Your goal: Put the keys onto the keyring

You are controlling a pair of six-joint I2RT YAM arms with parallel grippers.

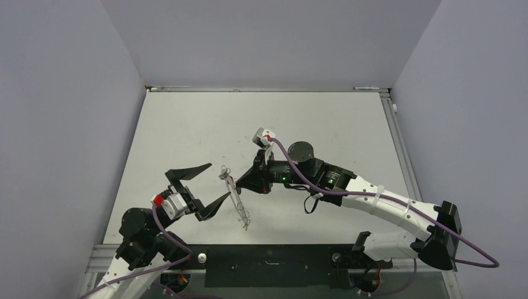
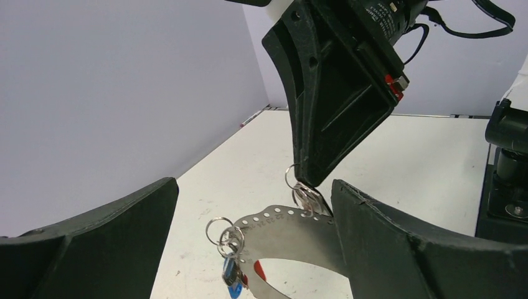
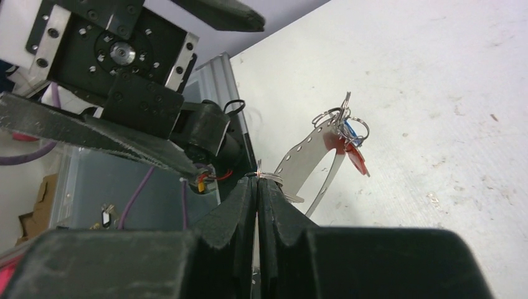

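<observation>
Pinching the keyring (image 3: pixel 299 154), the right gripper (image 3: pixel 257 184) is clamped; beyond its tips blue key (image 2: pixel 231 282), red key (image 3: pixel 355 161) hang on; black unseen; left gripper (image 1: pixel 219 180) gapes.

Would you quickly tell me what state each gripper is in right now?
Left gripper: open, jaws spread wide, holding nothing.
Right gripper: closed, jaws pinching the keyring by a small ring on its side.

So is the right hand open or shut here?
Shut. In the right wrist view the right hand has its black fingers pressed together, pinching a small silver split ring on the perforated silver metal strip.
</observation>
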